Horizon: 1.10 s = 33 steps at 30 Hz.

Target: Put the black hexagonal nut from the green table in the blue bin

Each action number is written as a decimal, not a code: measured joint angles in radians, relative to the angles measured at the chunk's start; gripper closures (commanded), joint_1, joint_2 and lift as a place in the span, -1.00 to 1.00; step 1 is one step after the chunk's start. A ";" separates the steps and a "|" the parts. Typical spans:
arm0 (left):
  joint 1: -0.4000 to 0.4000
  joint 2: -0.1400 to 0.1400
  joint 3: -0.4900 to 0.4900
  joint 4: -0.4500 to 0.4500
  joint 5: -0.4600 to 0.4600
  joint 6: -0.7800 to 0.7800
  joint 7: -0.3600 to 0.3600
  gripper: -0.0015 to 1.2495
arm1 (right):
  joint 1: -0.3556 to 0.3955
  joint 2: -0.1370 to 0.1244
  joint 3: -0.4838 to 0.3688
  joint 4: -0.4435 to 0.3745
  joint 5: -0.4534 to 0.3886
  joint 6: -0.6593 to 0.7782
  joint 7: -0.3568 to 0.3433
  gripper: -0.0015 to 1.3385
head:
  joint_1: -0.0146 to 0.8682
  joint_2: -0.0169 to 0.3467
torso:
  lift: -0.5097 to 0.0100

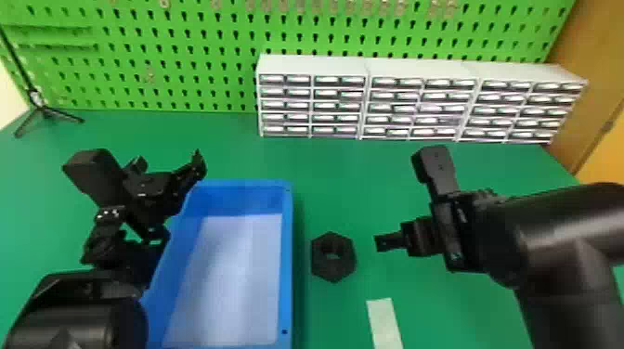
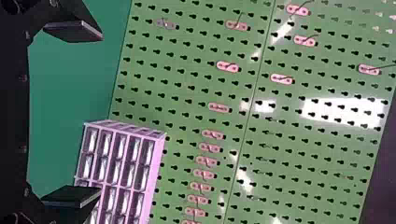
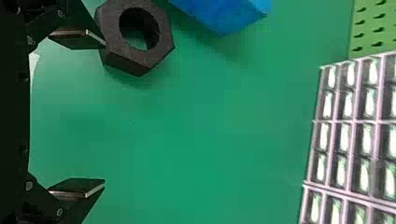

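The black hexagonal nut (image 1: 333,257) lies flat on the green table (image 1: 371,185), between the blue bin (image 1: 287,260) and my right gripper (image 1: 385,242), which is a little to the nut's right. In the right wrist view my right gripper (image 3: 105,112) is open with nothing held, and the nut (image 3: 161,44) appears beside one fingertip; the blue bin (image 3: 224,14) is farther off. My left gripper (image 1: 183,199) is over the bin's left edge, and in the left wrist view the left gripper (image 2: 100,116) stands open, holding nothing.
White drawer cabinets (image 1: 367,67) stand along the green pegboard (image 1: 185,60) at the back. A pale strip (image 1: 384,325) lies on the table near the front, and a small black tripod (image 1: 42,111) stands at the back left.
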 measured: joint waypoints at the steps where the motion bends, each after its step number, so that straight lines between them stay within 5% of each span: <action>1: 0.000 0.000 0.000 0.000 0.000 0.000 0.000 -0.80 | -0.003 -0.001 0.003 0.011 -0.005 0.000 0.000 -0.64 | 0.60 -0.86 | 0.59; 18: -0.003 0.000 -0.006 0.007 0.002 0.000 0.000 -0.80 | -0.076 -0.021 0.070 0.140 -0.031 -0.067 0.000 -0.64 | 0.60 -0.86 | 0.59; 33: -0.004 0.000 -0.007 0.008 0.003 0.000 0.000 -0.80 | -0.112 -0.009 0.118 0.244 -0.044 -0.236 0.003 -0.64 | 0.60 -0.86 | 0.59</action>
